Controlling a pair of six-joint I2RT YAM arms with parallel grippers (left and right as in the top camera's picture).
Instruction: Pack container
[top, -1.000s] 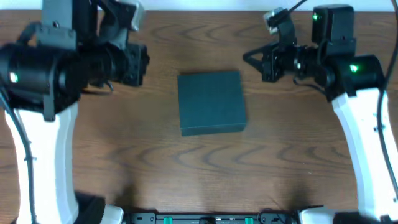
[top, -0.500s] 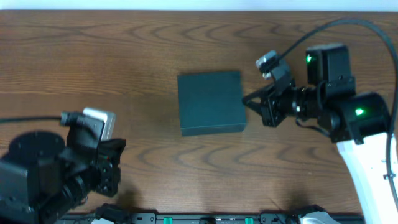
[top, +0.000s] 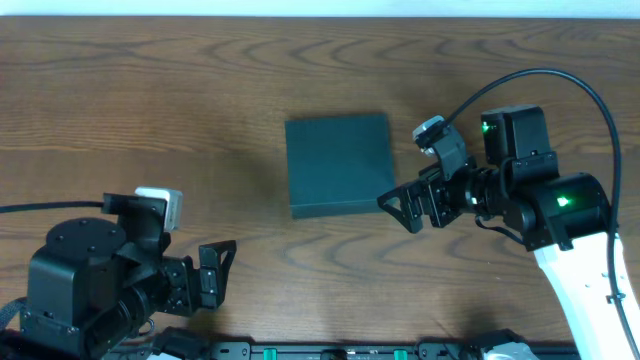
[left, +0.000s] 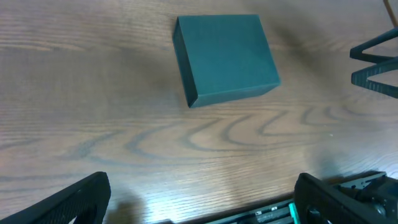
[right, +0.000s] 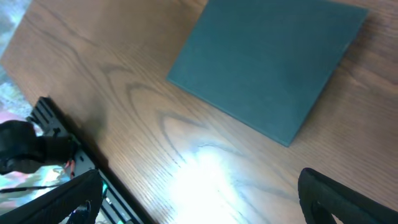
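The container (top: 338, 165) is a dark teal box with its lid shut, lying flat at the middle of the wooden table. It also shows in the left wrist view as the container (left: 224, 59) and in the right wrist view as the container (right: 267, 68). My right gripper (top: 400, 207) is open just off the box's front right corner, holding nothing. My left gripper (top: 212, 278) is open near the table's front left, well away from the box. Each wrist view shows bare wood between the spread fingers of the left gripper (left: 202, 205) and of the right gripper (right: 202, 202).
A black rail (top: 330, 352) with green lights runs along the table's front edge, close under the left gripper. In the left wrist view the right gripper's fingers (left: 376, 62) reach in at the right edge. Brown wood lies on all sides of the box.
The left gripper has gone from shut to open. The left arm has swung from the back left down to the front left. The right arm has come forward along the box's right side.
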